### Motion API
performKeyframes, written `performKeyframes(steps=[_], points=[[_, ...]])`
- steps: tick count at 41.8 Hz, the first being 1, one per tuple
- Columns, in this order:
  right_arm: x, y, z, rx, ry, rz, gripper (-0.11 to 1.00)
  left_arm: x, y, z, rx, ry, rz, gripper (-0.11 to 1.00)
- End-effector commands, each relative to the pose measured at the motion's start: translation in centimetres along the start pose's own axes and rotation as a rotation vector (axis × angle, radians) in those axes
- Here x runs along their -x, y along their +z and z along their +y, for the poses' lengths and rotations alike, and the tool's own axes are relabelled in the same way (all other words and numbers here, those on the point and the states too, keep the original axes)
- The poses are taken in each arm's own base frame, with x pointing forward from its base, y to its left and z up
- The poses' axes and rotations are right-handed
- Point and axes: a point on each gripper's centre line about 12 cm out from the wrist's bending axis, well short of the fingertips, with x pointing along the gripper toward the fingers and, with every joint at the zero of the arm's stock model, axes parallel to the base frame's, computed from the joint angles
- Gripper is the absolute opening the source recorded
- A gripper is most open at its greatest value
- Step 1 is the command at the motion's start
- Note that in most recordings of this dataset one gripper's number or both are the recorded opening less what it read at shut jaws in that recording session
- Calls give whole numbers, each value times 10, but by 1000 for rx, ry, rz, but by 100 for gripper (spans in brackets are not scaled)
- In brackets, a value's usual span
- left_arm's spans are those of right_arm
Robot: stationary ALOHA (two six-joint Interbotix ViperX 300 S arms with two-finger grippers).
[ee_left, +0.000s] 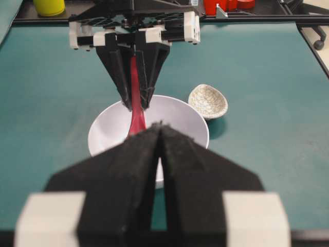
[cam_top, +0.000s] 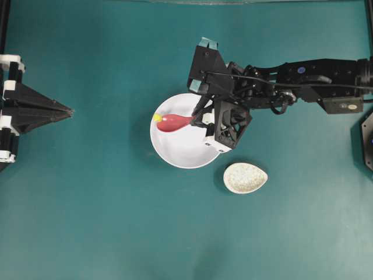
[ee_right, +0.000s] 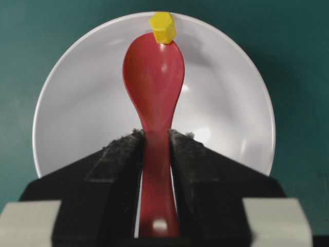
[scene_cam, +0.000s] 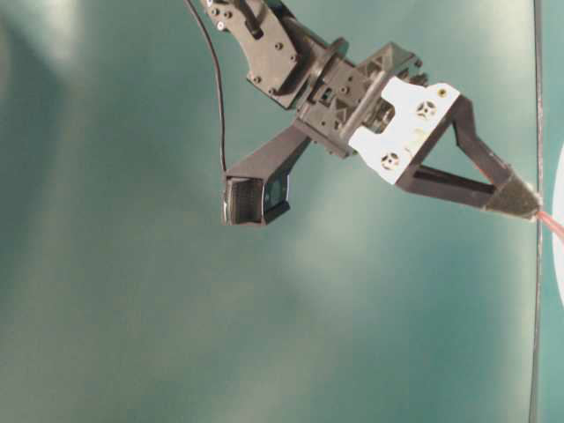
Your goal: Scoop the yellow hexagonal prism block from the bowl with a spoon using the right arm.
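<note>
The yellow hexagonal prism block [ee_right: 163, 27] is seen against the far rim of the bowl [ee_right: 77, 103], touching the tip of the spoon [ee_right: 154, 77], whose handle is clamped by the right gripper [ee_right: 154, 149]; the left gripper [ee_left: 160, 128] is closed, well apart

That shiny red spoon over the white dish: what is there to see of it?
The spoon is glossy pink-red, plastic-looking, with a deep oval scoop and a short straight handle. The right gripper clamps the handle between its black padded fingers. The scoop reaches out over the white bowl, open side up and empty. Its tip meets the small yellow block at the bowl's far rim.
</note>
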Motion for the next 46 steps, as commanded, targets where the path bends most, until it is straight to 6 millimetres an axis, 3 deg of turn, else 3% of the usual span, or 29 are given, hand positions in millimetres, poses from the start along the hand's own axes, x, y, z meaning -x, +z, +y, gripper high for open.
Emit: performKeyframes(steps=[1,37,46], points=[[13,12,4,8,9,-60,22,-2,11,0,0,1,-29,1],[14,14,3,26,1,-91,22,-1,13,1,0,2,-40,1],[29,21,7,33,11,-132,22,-2,13,0,0,1,-38,1]])
